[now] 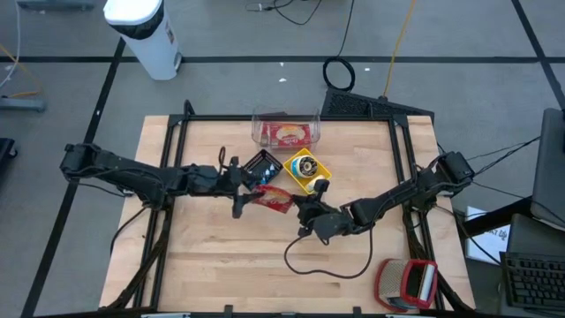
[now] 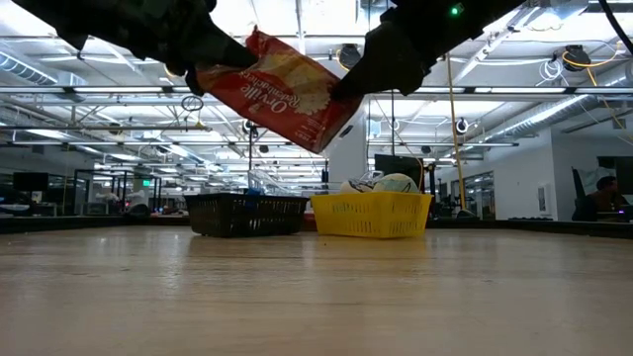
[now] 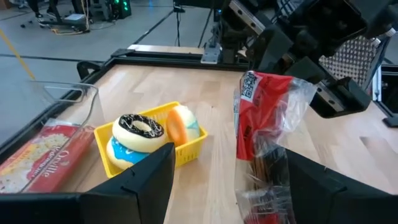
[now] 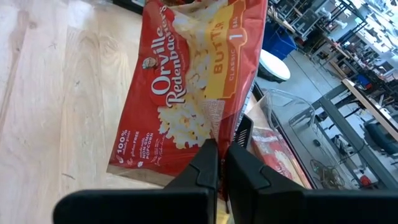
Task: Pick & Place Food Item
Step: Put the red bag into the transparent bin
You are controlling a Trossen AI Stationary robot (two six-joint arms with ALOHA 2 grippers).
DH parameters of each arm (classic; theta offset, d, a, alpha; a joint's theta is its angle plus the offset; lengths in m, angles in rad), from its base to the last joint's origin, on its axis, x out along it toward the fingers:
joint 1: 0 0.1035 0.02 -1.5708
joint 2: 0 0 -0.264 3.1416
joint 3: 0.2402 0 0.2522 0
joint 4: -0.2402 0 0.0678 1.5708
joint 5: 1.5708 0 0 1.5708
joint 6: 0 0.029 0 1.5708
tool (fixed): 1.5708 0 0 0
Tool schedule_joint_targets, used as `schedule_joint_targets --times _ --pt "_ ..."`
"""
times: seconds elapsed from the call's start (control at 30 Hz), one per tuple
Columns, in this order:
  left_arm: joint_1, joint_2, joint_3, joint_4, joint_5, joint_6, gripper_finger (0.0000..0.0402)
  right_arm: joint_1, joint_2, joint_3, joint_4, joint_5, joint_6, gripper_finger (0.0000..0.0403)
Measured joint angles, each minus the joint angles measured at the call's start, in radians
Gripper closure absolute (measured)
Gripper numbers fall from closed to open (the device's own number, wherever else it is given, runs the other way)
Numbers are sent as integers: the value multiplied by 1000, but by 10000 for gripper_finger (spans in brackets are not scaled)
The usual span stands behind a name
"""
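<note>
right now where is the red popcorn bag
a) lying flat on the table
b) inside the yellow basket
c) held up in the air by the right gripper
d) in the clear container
c: the red popcorn bag hangs above the table, its edge pinched in the shut right gripper, with the open left gripper at its other end.

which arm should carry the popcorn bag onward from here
Probably the right. The right gripper is pinched shut on the popcorn bag, holding it above the table, while the left gripper stands open around the bag's other end, not clamped.
</note>
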Motion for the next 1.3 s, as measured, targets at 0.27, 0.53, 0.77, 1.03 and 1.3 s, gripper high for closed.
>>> schedule_joint_targets --times 0.27,0.53,0.77,1.03,1.3 --pt "0 -26 0 1 122 -26 264 0 0 0 4 -1 0 399" --pt "1 -26 0 2 130 -14 391 0 0 0 -7 0 0 399" --pt "39 -62 92 -89 133 46 397 -1 -2 3 -18 5 5 372" --pt "129 -93 297 -218 7 80 398 5 -80 0 -66 -3 106 304" --pt "296 -13 359 -127 -135 -48 395 19 -178 0 -205 89 135 255"
